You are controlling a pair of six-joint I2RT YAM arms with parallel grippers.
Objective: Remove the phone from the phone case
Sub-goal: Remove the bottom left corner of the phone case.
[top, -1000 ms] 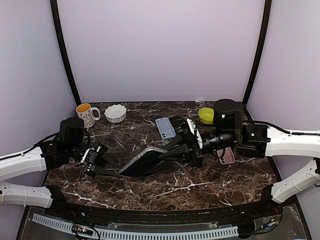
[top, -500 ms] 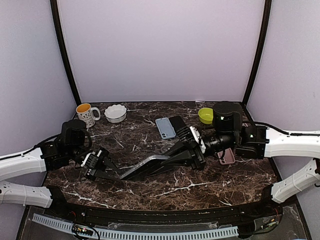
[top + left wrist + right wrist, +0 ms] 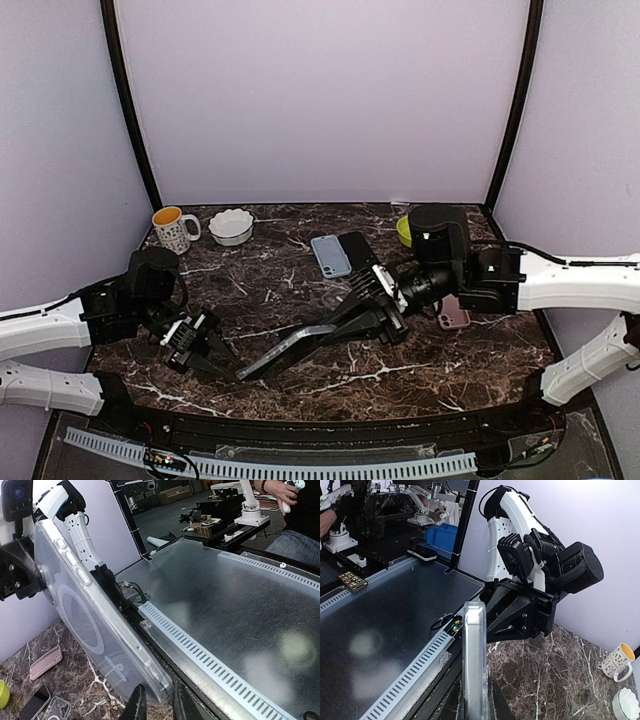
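phone case (image 3: 95, 625): clear glossy plastic, ring on back, slim slab, desk's 6 o'clock
left pincer (image 3: 159, 703): clamped on case corner
right pincer (image 3: 345, 322): clamped on opposite end
desk (image 3: 280, 270): dark veined marble

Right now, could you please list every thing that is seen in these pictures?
mug: one, white with dots, far-left corner
white bowl: one, white, right of the mug
blue case: one, light blue, far middle
black phone: one, black, beside the blue case
green bowl: one, yellow-green, far right, partly hidden
pink case: one, pink, partly under the right arm
phone case: one, clear, held above the table
table: one, dark marble
left gripper: shut on the phone case
right gripper: shut on its other end
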